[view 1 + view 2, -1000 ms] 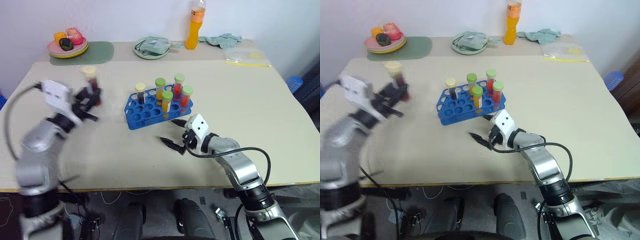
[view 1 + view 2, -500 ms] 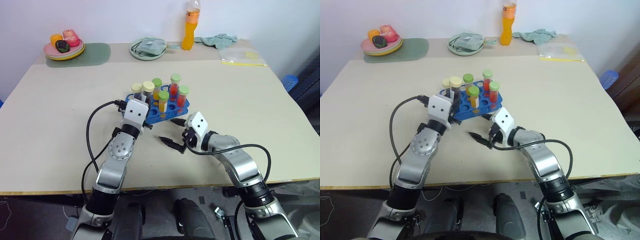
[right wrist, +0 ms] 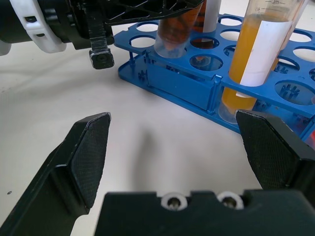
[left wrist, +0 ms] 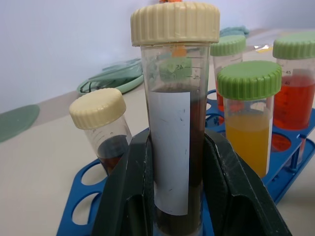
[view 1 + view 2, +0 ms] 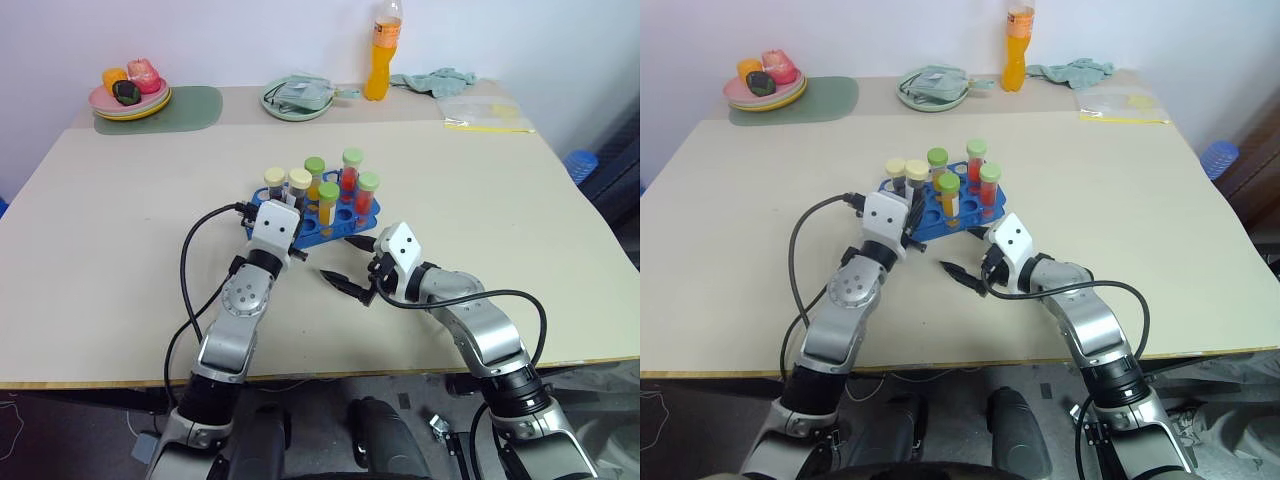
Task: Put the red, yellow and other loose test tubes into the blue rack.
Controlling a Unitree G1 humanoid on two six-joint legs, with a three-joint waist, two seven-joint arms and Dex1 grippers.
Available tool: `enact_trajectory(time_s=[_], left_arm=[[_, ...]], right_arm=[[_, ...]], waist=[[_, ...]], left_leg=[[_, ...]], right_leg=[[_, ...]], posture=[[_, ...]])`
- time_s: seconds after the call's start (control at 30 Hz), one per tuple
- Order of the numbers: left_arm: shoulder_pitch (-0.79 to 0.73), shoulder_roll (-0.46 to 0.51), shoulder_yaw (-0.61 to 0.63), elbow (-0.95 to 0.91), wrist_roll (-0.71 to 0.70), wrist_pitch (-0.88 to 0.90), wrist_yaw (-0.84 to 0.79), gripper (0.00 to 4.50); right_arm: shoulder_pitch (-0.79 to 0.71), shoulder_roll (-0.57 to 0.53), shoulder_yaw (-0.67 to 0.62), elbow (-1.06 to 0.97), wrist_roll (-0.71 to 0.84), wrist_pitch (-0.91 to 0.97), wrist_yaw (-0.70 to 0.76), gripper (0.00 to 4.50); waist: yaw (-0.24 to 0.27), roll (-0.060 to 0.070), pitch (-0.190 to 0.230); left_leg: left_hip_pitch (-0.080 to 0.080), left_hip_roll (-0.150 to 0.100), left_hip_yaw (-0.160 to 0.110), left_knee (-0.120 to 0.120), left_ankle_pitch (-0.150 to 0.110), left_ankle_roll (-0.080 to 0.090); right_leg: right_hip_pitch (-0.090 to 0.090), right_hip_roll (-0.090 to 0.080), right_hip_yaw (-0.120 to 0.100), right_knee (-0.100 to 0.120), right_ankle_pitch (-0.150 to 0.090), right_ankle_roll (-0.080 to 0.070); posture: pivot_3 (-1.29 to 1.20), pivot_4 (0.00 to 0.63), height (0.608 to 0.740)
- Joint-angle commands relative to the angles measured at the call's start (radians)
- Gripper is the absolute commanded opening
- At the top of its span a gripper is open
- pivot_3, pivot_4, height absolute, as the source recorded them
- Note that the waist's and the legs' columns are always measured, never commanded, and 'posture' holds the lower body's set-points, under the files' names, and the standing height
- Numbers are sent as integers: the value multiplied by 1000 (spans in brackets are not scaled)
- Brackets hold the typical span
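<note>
Six capped test tubes stand at the blue rack (image 5: 315,215), mid-table: four green-capped, two cream-capped. The left gripper (image 4: 174,196) is clamped on the cream-capped maroon tube (image 4: 173,123), held upright over the rack's seven o'clock corner; its blank white label sits below printed marks "45" and "mL". At five o'clock of the rack the right gripper (image 5: 348,265) hovers, fingers (image 3: 86,157) wide apart, empty.

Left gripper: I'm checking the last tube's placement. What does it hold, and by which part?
The left gripper grips the cream-capped dark maroon tube by its lower body, over the blue rack. The right gripper holds nothing.
</note>
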Motion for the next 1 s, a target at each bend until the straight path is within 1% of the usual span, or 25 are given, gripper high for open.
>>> enact_trajectory(time_s=[0.03,0.13,0.37,0.43,0.47,0.5,0.6,0.77,0.8,0.9,1.0], left_arm=[[1,-21,19,20,-44,-40,-12,879],[4,-34,25,38,-79,-72,-35,879],[15,-36,28,75,-90,-114,-44,879],[23,-36,32,71,-96,-125,-45,1810],[28,-35,35,64,-100,-131,-46,2196],[34,-31,36,53,-100,-141,-48,2767],[74,-3,74,-38,-148,-131,-80,4201],[211,128,193,-265,-296,-15,-188,4201],[270,183,260,-320,-360,38,-229,4201],[408,314,413,-421,-479,154,-306,4201],[493,395,529,-428,-539,212,-340,4201]], right_arm=[[-8,6,-7,-36,12,-14,1,4500],[-9,7,-3,-36,12,-15,3,4500],[-13,7,2,-35,8,-20,8,4500],[-15,6,-1,-38,12,-18,9,4500],[-17,6,-3,-40,15,-18,11,4500],[-18,3,-7,-43,18,-18,14,4500],[-27,-28,-38,-67,47,-3,47,4500],[-31,-153,-111,-93,115,39,149,4500],[-34,-188,-145,-69,125,43,161,4500],[-40,-270,-236,29,128,17,177,4500],[-45,-313,-296,103,144,3,189,4500]], waist=[[0,0,0],[0,0,0],[3,0,0],[3,0,0],[2,0,0],[1,0,0],[-1,0,0],[-4,1,0],[-5,1,0],[-5,1,0],[2,1,0]], left_leg=[[0,0,0,0,0,0],[0,0,0,0,0,0],[0,0,0,1,0,0],[0,0,0,1,0,0],[0,0,0,1,0,0],[0,0,0,1,0,0],[0,0,0,0,0,0],[0,1,0,0,0,0],[0,1,0,0,0,0],[0,1,1,0,-1,1],[0,1,1,0,-1,1]], right_leg=[[0,0,0,0,0,0],[0,0,0,0,0,0],[0,-1,0,0,0,0],[0,0,0,0,0,0],[0,0,0,0,0,0],[0,-1,0,0,0,0],[0,0,0,0,0,0],[0,0,0,0,0,0],[0,0,0,0,0,0],[0,1,0,0,0,0],[1,0,0,-1,0,-1]], posture=[[0,150,740],[0,150,740],[0,150,740],[0,150,740],[0,150,740],[0,150,740],[0,150,740],[0,150,740],[0,150,740],[0,150,740],[0,150,740]])
